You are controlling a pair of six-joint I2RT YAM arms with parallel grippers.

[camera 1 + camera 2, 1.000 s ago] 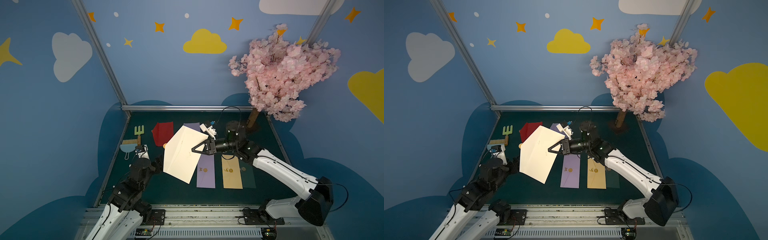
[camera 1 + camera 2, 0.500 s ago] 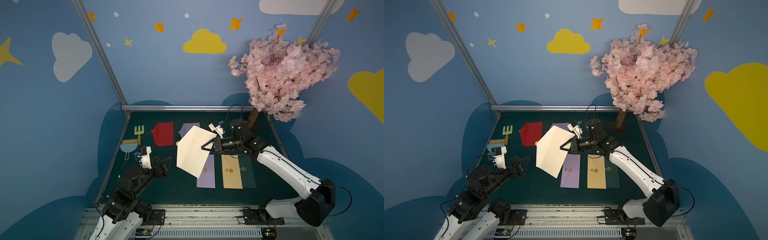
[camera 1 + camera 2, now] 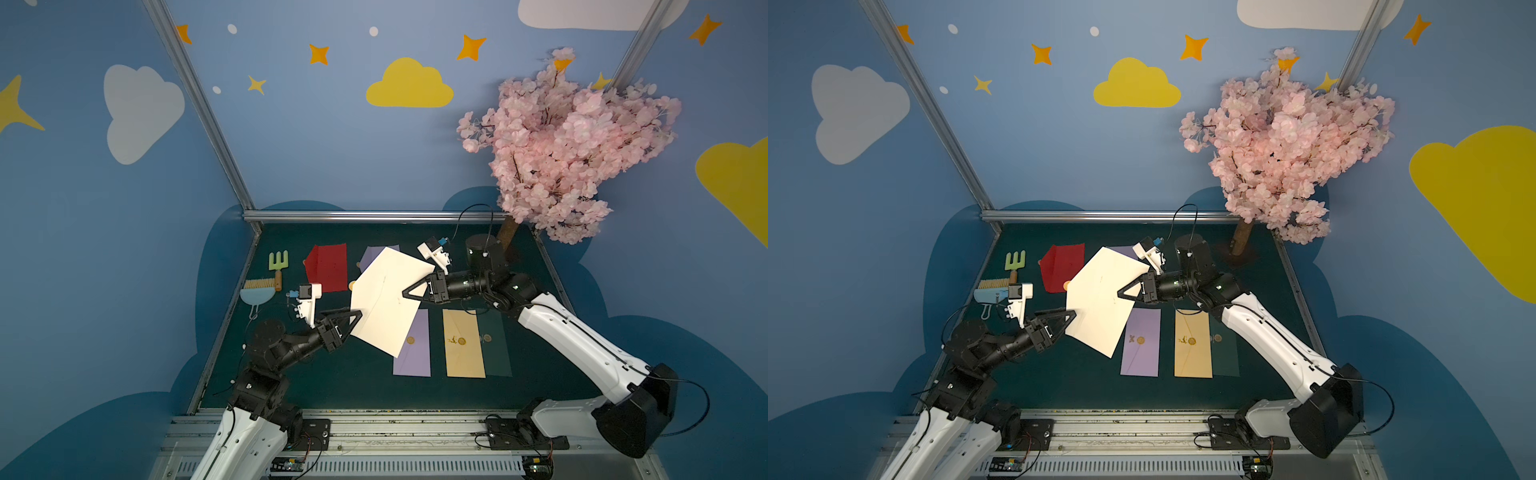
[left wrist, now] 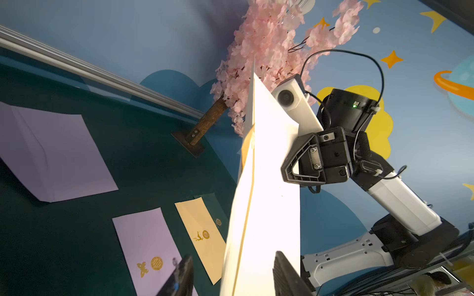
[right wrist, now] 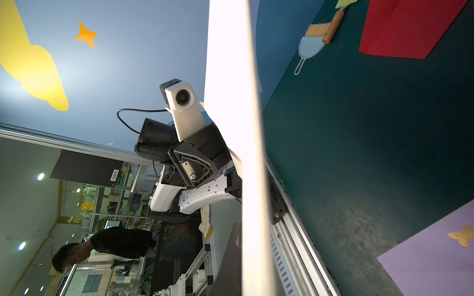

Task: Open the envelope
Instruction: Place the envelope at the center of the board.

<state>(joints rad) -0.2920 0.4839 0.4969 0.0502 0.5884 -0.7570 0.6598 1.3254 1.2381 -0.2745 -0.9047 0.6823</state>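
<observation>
A cream envelope (image 3: 386, 299) (image 3: 1100, 303) hangs tilted in the air above the green table, seen in both top views. My right gripper (image 3: 405, 294) (image 3: 1120, 294) is shut on its right part. In the right wrist view the envelope (image 5: 246, 153) runs edge-on past one dark finger (image 5: 232, 246); the other finger is hidden behind the paper. My left gripper (image 3: 358, 313) (image 3: 1073, 313) reaches the envelope's left edge. In the left wrist view the envelope (image 4: 266, 205) stands between my left gripper's (image 4: 234, 257) two fingers, which are still apart, with a gap at one side.
Flat on the table lie a purple envelope (image 3: 413, 345), a yellow envelope (image 3: 462, 345), a dark green envelope (image 3: 494, 345), a red envelope (image 3: 328, 268) and another purple one (image 3: 374, 253). A brush and dustpan (image 3: 259, 286) and a green rake (image 3: 278, 262) lie left. A pink tree (image 3: 582, 145) stands back right.
The right gripper carried the envelope a little to the right. The left gripper drew back and opened wide, then came up to the envelope's left edge with its jaws narrowing around it.
</observation>
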